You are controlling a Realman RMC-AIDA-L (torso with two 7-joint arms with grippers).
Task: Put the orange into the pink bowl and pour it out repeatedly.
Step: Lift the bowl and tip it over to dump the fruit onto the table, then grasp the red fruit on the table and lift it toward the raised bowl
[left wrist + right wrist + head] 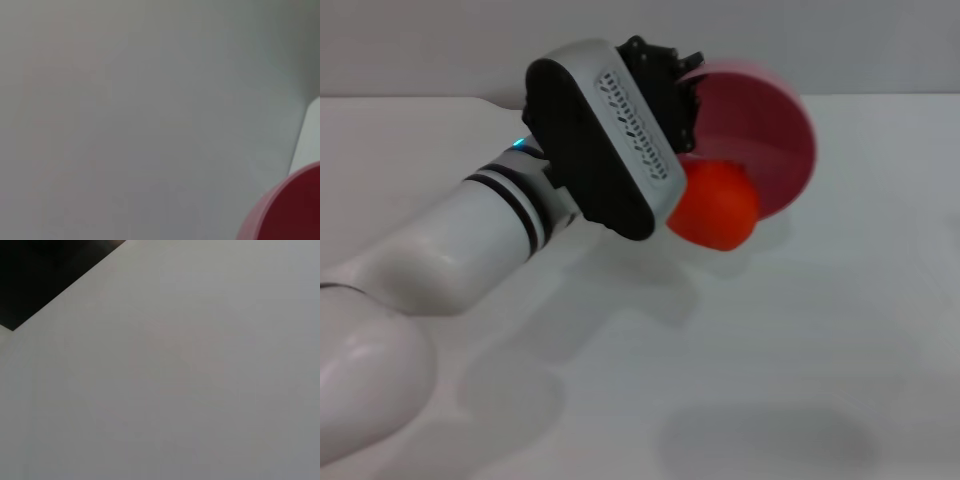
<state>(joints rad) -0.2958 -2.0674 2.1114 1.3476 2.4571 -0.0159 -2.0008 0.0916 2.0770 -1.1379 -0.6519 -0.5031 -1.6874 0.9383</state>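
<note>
A: Bowl first. The pink bowl (760, 130) is tipped on its side, up off the white table (840, 330), its mouth facing toward the camera so the darker inside shows in the head view.

B: Held by what?

A: Left gripper (682, 90). The left arm (470, 230) reaches in from the near left, its black-and-grey wrist housing covering the bowl's left side. The dark fingers sit at the bowl's upper left rim. Seems clamped on that rim, since the bowl hangs tilted with nothing else supporting it; the contact itself is hidden behind the housing.

B: Orange?

A: The orange (717, 206) sits at the bowl's lower left lip, overlapping it, just right of the wrist housing. Cannot tell whether it rests on the table or is in the air; cannot tell if it touches the rim either.

B: Left wrist view?

A: Mostly pale grey surface. A curve of the pink bowl (290, 210) fills one corner, rim lighter, inside darker.

B: Right arm?

A: Not seen in the head view. Right wrist view shows only plain pale surface with a dark wedge (45, 270) at one corner. Right gripper does not appear anywhere.
</note>
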